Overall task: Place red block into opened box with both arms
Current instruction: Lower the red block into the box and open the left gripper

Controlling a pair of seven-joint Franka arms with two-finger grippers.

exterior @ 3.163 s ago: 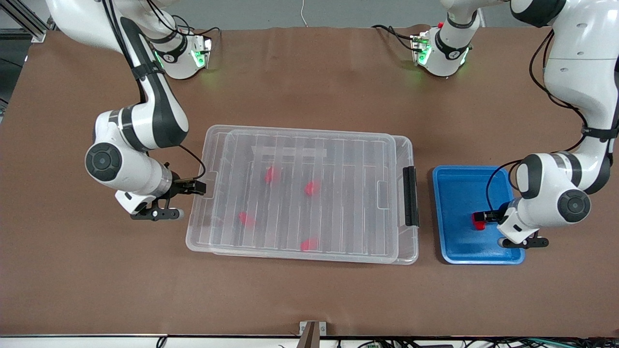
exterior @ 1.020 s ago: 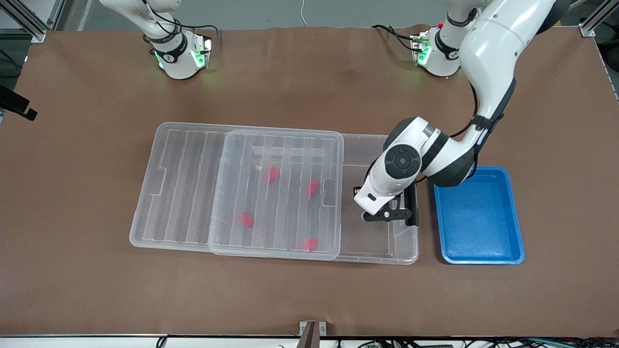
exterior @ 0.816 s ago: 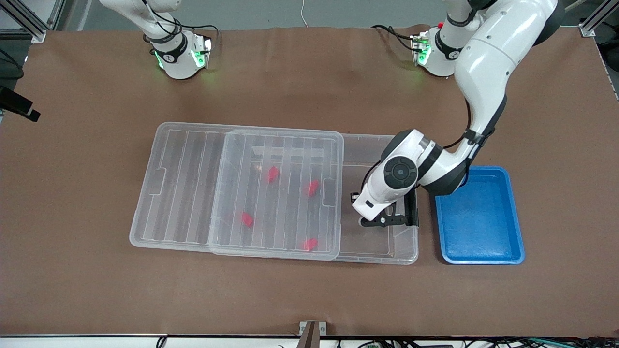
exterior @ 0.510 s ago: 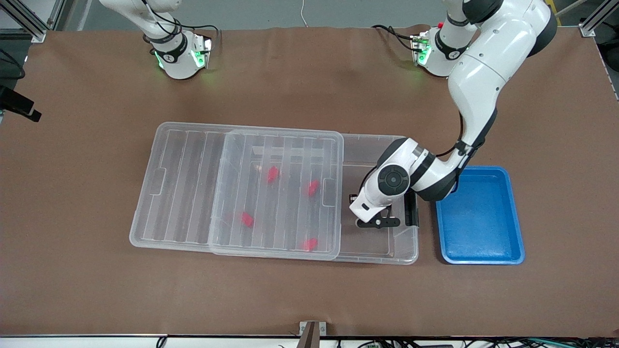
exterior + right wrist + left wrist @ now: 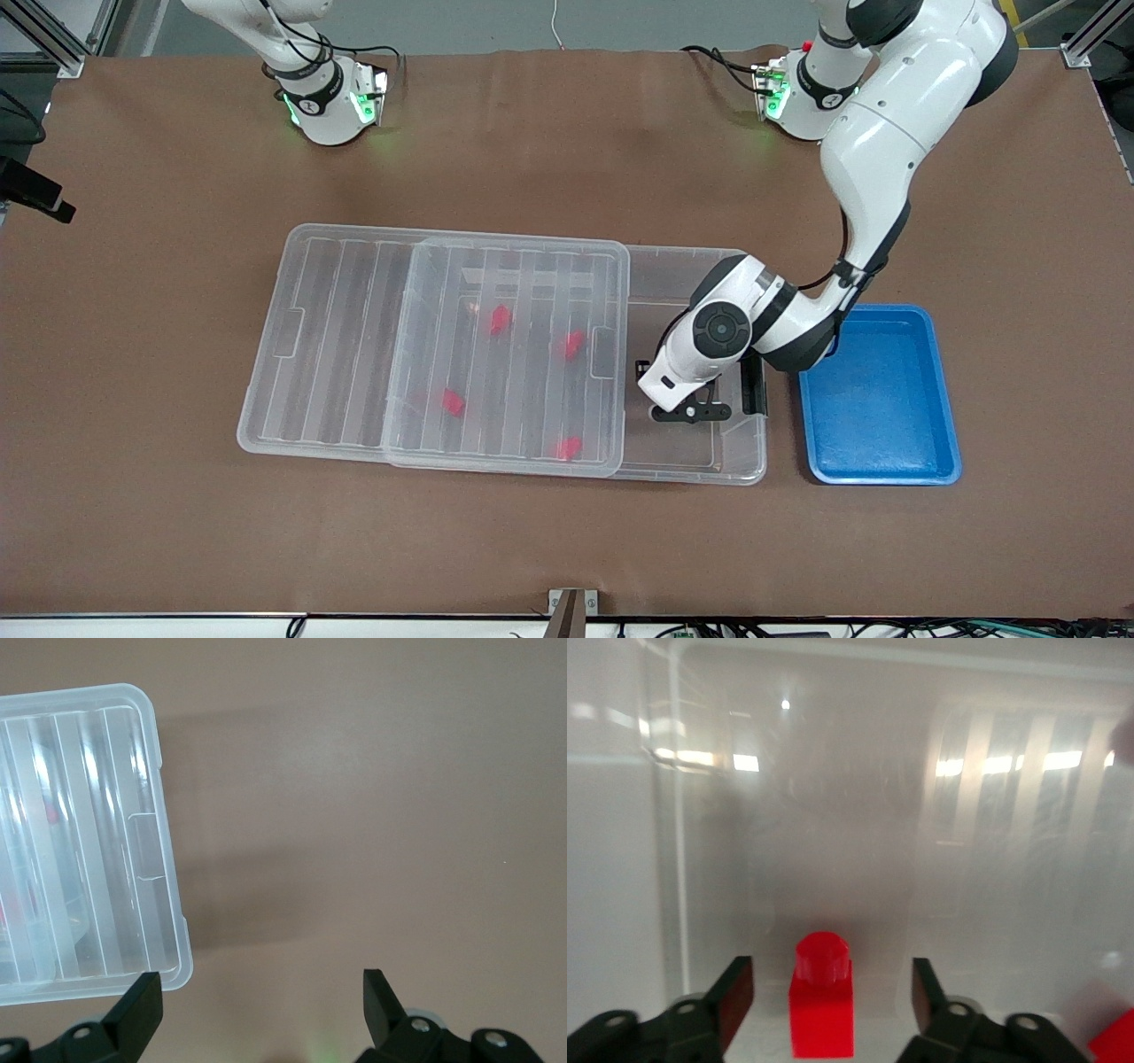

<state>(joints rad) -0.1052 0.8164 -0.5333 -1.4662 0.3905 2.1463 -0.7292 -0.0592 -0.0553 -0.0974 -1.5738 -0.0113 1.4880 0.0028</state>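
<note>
The clear box (image 5: 741, 461) lies mid-table, its ribbed lid (image 5: 345, 346) slid toward the right arm's end, leaving the end by the black latch (image 5: 753, 385) uncovered. My left gripper (image 5: 654, 383) reaches down into that uncovered end. In the left wrist view my left gripper (image 5: 824, 997) is open, and a red block (image 5: 823, 1010) rests on the box floor between the fingers (image 5: 735, 997), with a gap on each side. The left wrist hides this block in the front view. Several red blocks (image 5: 500, 319) show through the lid. My right gripper (image 5: 261, 1005) is open over bare table beside the lid's corner (image 5: 133, 842).
A blue tray (image 5: 877, 399) sits beside the box's latch end, toward the left arm's end, with nothing in it. The right arm's base (image 5: 328, 102) stands at the table's back edge, and that arm rises out of the front view. Brown table surrounds the box.
My left arm has sunk a little lower into the box's uncovered end. Its gripper has opened and let go of the red block. Lid and right arm have not moved over the last second.
</note>
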